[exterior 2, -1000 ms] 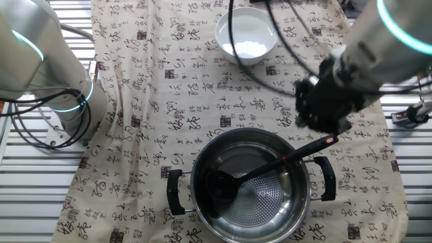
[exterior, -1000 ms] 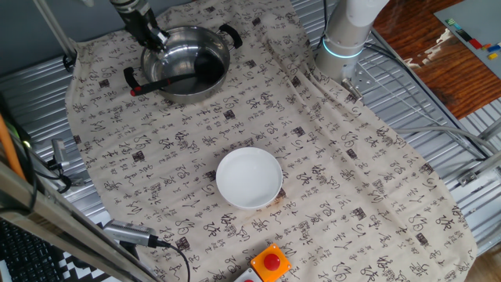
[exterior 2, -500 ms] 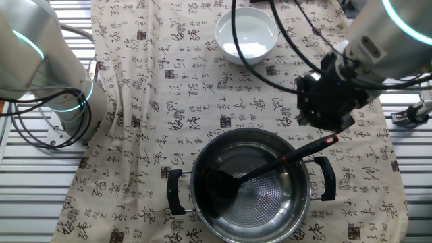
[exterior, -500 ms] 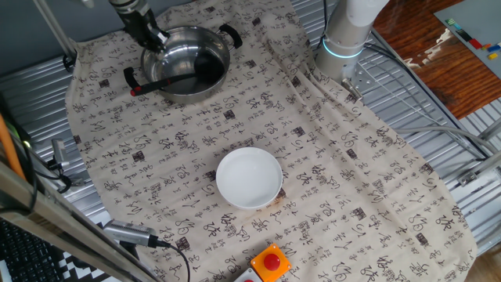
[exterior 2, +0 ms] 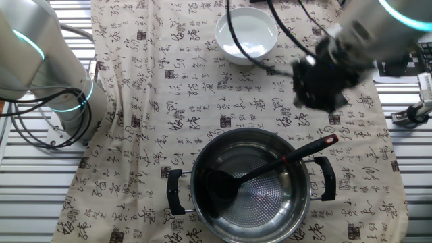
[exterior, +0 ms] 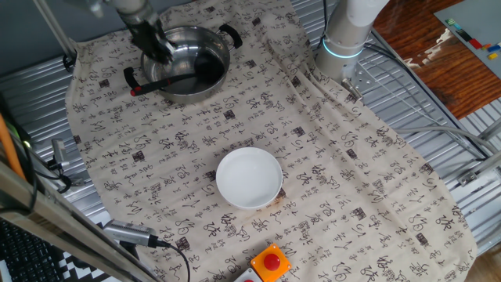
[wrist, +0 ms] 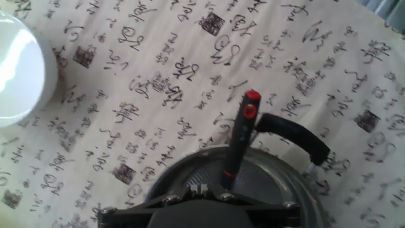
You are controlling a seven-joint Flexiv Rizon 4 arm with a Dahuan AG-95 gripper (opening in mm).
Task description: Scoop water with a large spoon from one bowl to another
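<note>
Resting in the steel pot (exterior 2: 251, 185), the black ladle (exterior 2: 263, 169) is seen with its deep scoop down on the pot floor and its thin handle leaned across the rim beside one black side handle (exterior 2: 328, 177), the red tip (exterior 2: 330, 140) projecting just outside the pot. The same arrangement is recorded in one fixed view, where the pot (exterior: 186, 63) is placed near a far corner of the cloth-covered table (exterior: 344, 188) and the ladle handle (exterior: 160, 81) is laid over the rim, red end outward. The gripper (exterior 2: 317, 79) is held in the air just beside the pot, apart from the ladle handle; it is motion-blurred in both fixed views, so the spacing of its fingers cannot be told, and nothing is seen gripped. In one fixed view the gripper (exterior: 153, 41) is overlapped with the pot's far rim. In the hand view the ladle handle (wrist: 239, 139) is observed below the camera, untouched, with the pot rim (wrist: 190, 166) and a side handle (wrist: 297, 136) alongside; the fingers themselves are seen along the bottom edge there. The white bowl (exterior 2: 247, 36) is set well apart from the pot, toward the opposite edge of the cloth, and is also recorded at the corner of the hand view (wrist: 19, 69). A red button (exterior: 272, 260) is noted at the table edge near the bowl (exterior: 249, 178).
</note>
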